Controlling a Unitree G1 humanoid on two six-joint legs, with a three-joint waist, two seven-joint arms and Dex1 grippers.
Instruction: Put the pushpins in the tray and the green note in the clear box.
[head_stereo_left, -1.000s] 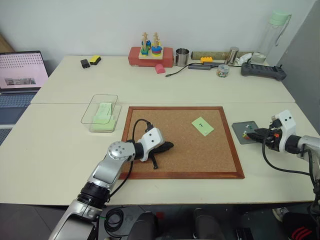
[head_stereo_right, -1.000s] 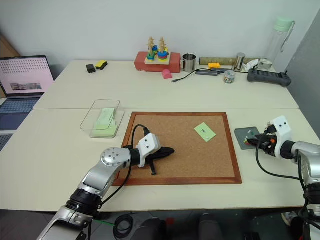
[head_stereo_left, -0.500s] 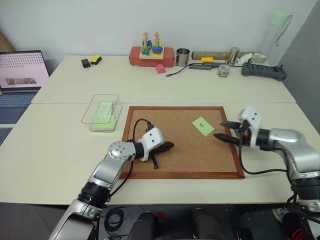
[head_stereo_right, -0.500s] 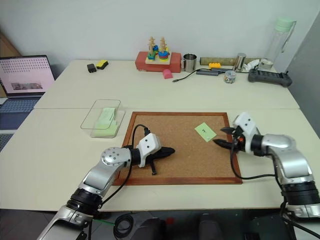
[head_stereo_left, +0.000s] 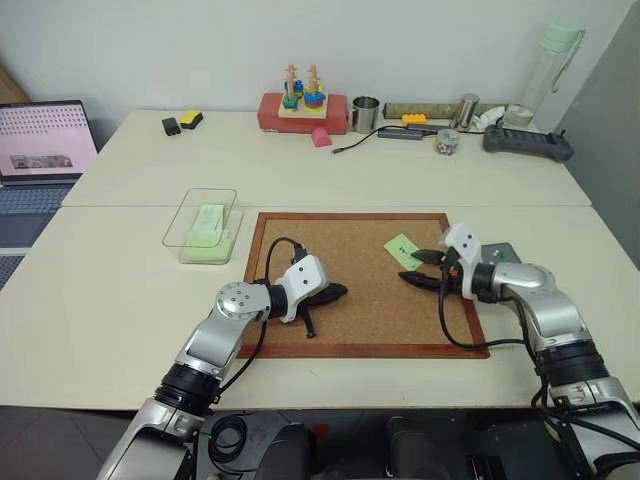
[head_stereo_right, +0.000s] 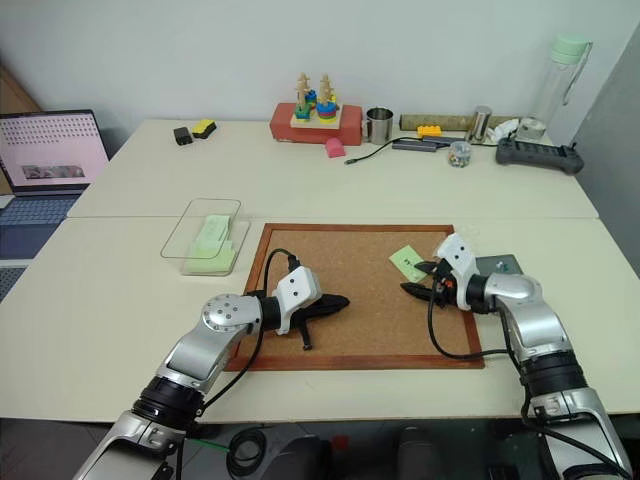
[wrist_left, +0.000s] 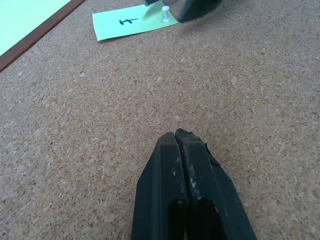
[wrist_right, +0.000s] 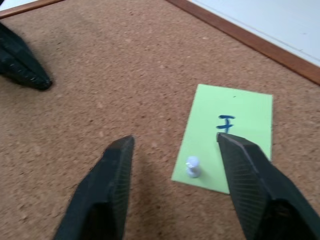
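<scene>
Pushpin (wrist_right: 193, 167) seen standing between parted, empty fingers of right gripper (wrist_right: 175, 185), pinning green note (wrist_right: 227, 132); left gripper (wrist_left: 181, 142) shut, empty, farther off.

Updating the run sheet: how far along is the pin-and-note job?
Done: green notes lie in the clear box. In hand: the open right end effector frames a white pushpin holding the green note on the cork board. Left: pin to tray, note to box.
</scene>
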